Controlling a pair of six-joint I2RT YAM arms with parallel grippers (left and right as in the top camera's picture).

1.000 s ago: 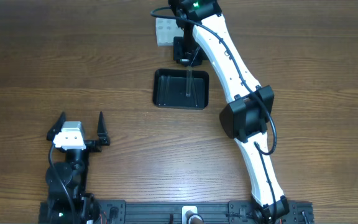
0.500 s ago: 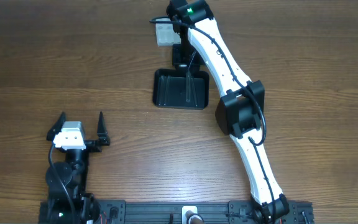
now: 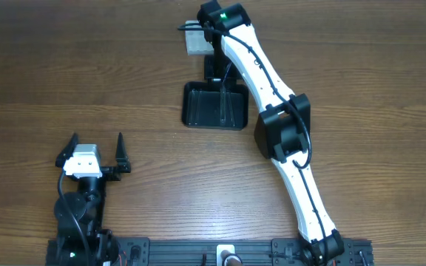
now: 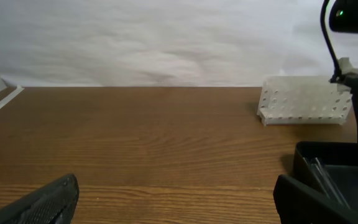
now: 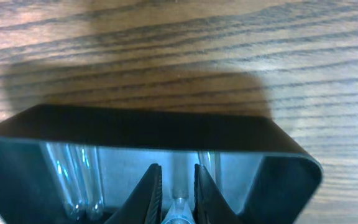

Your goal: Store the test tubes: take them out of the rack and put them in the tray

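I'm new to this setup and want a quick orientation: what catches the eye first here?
The long white right arm stretches across the table to the black tray, the right gripper pinching a clear test tube over tubes already lying inside. Just beyond the tray sits the white rack, while the left gripper rests open near its base.

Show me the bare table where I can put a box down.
Bare: the whole stretch left of the tray and rack, beyond the left gripper; also the table right of the right arm. Crowded: around rack and tray, where the right gripper holds a tube.
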